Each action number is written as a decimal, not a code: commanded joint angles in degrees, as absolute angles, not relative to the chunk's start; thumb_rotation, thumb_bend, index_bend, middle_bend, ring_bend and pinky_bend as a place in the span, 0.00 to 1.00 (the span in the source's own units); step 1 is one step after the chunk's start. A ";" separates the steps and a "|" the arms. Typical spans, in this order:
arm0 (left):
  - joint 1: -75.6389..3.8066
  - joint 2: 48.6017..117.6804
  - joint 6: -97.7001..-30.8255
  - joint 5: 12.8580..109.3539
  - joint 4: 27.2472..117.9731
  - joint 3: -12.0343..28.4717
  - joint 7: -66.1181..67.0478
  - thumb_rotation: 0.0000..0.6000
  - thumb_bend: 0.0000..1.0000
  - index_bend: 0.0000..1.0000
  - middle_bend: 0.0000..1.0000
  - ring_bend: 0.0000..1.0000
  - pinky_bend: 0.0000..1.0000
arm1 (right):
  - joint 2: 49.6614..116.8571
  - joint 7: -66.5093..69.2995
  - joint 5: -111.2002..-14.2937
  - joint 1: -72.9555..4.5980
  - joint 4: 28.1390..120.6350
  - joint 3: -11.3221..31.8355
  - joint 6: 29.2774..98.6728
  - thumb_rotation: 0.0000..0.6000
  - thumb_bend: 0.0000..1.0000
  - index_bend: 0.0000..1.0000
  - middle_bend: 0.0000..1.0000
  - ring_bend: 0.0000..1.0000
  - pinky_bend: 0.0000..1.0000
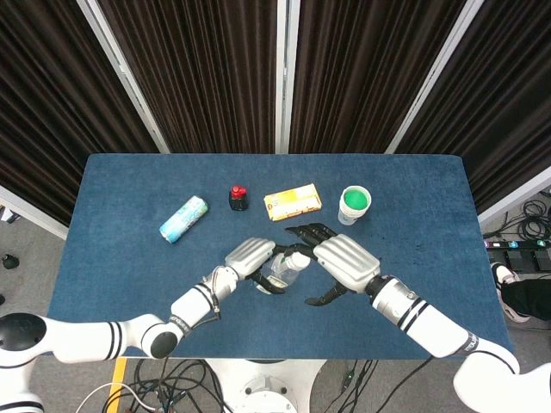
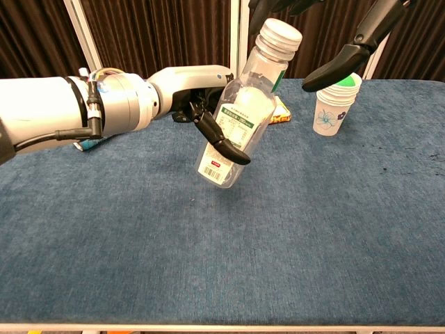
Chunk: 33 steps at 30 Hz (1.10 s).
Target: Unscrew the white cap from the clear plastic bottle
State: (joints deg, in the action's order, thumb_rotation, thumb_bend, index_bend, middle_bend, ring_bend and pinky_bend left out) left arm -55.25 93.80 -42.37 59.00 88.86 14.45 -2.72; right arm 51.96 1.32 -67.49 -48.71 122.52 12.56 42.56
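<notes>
The left hand is wrapped around the clear plastic bottle, which is held tilted above the table. The right hand is poised, fingers spread, over the white cap.
</notes>
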 commanded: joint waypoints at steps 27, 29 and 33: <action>-54.92 93.62 -43.02 60.04 89.39 14.01 -2.79 1.00 0.09 0.54 0.58 0.48 0.49 | 54.30 -1.40 -65.66 -48.42 120.46 13.28 46.77 1.00 0.23 0.30 0.05 0.00 0.00; -54.90 93.61 -43.07 60.01 89.45 14.00 -2.76 1.00 0.09 0.54 0.58 0.48 0.49 | 54.53 -1.80 -65.51 -48.41 120.49 13.34 47.16 1.00 0.23 0.32 0.06 0.00 0.00; -54.93 93.59 -43.04 59.93 89.51 14.02 -2.68 1.00 0.09 0.54 0.58 0.48 0.47 | 54.88 -2.37 -65.20 -48.55 120.54 13.31 47.28 1.00 0.24 0.34 0.06 0.00 0.00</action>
